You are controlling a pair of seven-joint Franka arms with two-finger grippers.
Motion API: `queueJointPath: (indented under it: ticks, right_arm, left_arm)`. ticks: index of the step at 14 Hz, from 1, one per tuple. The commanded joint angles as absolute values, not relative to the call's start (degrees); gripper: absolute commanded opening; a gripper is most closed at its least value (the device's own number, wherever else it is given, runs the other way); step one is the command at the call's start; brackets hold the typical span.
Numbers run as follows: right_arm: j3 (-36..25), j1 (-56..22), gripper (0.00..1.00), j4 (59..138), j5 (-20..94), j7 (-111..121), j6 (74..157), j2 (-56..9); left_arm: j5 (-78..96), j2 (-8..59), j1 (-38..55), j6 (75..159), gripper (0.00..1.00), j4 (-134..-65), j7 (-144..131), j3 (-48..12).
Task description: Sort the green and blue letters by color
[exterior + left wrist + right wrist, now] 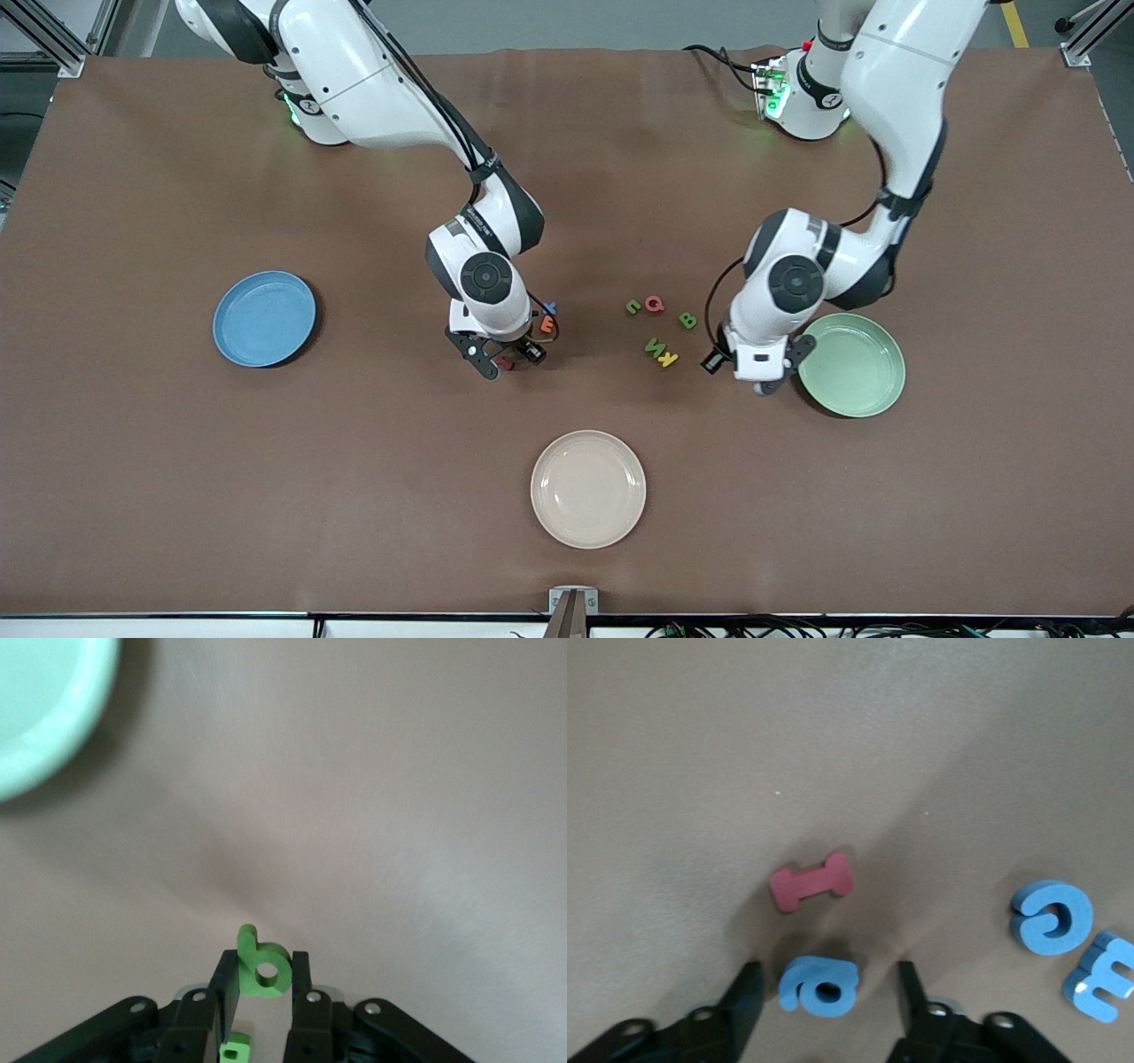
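My left gripper point(263, 958) is shut on a green letter point(263, 969) shaped like a b, just off the table beside the green plate point(40, 722). In the front view this gripper point(760, 381) hangs at the rim of that plate point(852, 364). My right gripper point(828, 979) is open, low over the table, with a blue letter point(819, 985) lying between its fingers and a gap on each side. Two more blue letters point(1052, 917) point(1103, 976) lie close by. Three green letters point(633, 307) point(687, 320) point(654, 346) lie between the two grippers.
A dark red letter point(811, 881) lies right by the right gripper point(509, 361). An orange E point(547, 325), a pink Q point(655, 304) and a yellow letter point(667, 358) lie among the others. A blue plate point(264, 319) stands toward the right arm's end, a beige plate point(588, 488) nearest the front camera.
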State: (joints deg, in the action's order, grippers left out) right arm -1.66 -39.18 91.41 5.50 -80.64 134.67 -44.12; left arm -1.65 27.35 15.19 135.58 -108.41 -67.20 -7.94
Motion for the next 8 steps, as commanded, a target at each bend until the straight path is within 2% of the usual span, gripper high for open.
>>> queueJointPath:
  ticks: [1, 4, 5, 8]
  right_arm:
    - [-2.2, -39.8, 0.45, 90.5, 5.0, -81.9, 134.3, -44.9]
    - [-2.2, -39.8, 0.12, 90.5, 5.1, -81.9, 134.2, -44.9]
    - [-2.2, -39.7, 0.04, 90.4, 5.1, -81.7, 134.1, -44.8]
    - [-2.3, -37.3, 0.01, 87.9, 5.2, -78.8, 129.8, -43.8]
  left_arm:
    - [-2.6, 22.2, 11.8, 131.2, 0.0, -109.5, -60.8, -8.0]
    - [-2.6, 21.3, 5.5, 129.1, 0.0, -110.0, -48.9, -8.0]
    - [-2.6, 21.5, 3.5, 128.4, 0.0, -110.1, -45.7, -8.0]
    - [-2.6, 22.8, -2.5, 127.7, 0.0, -110.8, -35.6, -8.1]
